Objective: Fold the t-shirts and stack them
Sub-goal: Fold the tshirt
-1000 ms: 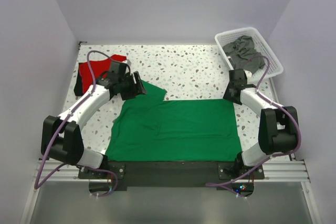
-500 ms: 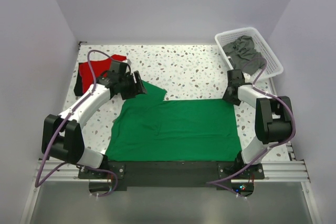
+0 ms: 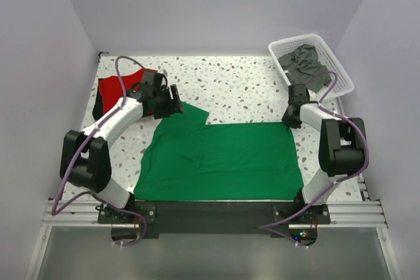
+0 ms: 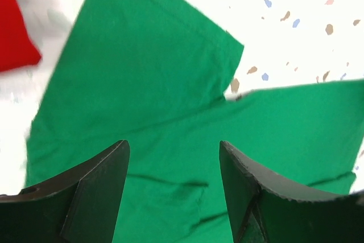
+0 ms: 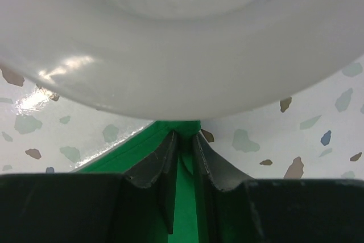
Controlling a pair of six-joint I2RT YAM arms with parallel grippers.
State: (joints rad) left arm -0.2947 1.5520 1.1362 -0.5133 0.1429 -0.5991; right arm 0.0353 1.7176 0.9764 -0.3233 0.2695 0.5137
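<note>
The bright green t-shirt (image 3: 223, 159) lies spread flat across the near half of the table, one sleeve (image 3: 187, 115) pointing to the far left. It fills the left wrist view (image 4: 170, 101). My left gripper (image 3: 176, 104) is open and empty just above that sleeve. My right gripper (image 3: 289, 121) is shut on the shirt's far right corner (image 5: 185, 128), low at the table. The red t-shirt (image 3: 117, 87) lies at the far left, and its edge shows in the left wrist view (image 4: 14, 32). Dark grey t-shirts (image 3: 303, 63) lie in the basket.
The white lattice basket (image 3: 341, 70) stands at the far right corner. A dark item (image 3: 98, 106) lies beside the red shirt at the table's left edge. Walls close in the table on three sides.
My left gripper has moved a little farther back and right over the sleeve. My right arm has folded in, its gripper still at the shirt's far right corner.
</note>
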